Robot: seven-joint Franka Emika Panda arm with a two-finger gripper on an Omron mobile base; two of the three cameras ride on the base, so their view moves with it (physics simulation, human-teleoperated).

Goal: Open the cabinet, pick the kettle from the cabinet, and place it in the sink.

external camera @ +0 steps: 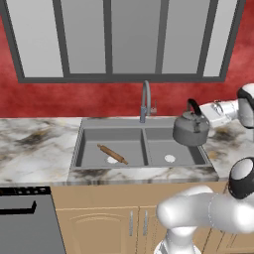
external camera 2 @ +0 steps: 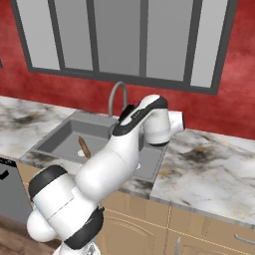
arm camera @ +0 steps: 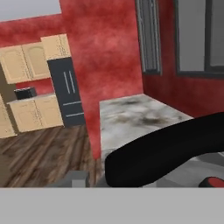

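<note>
Left base view, fingers (external camera: 202, 112) clamped on the black handle of the kettle (external camera: 191, 128), kettle hanging over the right basin of the sink (external camera: 144, 147); rolling pin (external camera: 112, 154) in the left basin; marble bench (external camera: 34, 149) around

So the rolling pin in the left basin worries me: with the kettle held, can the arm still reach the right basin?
Probably yes. The kettle hangs by its handle over the sink's right basin; the rolling pin lies in the left basin, apart.
</note>
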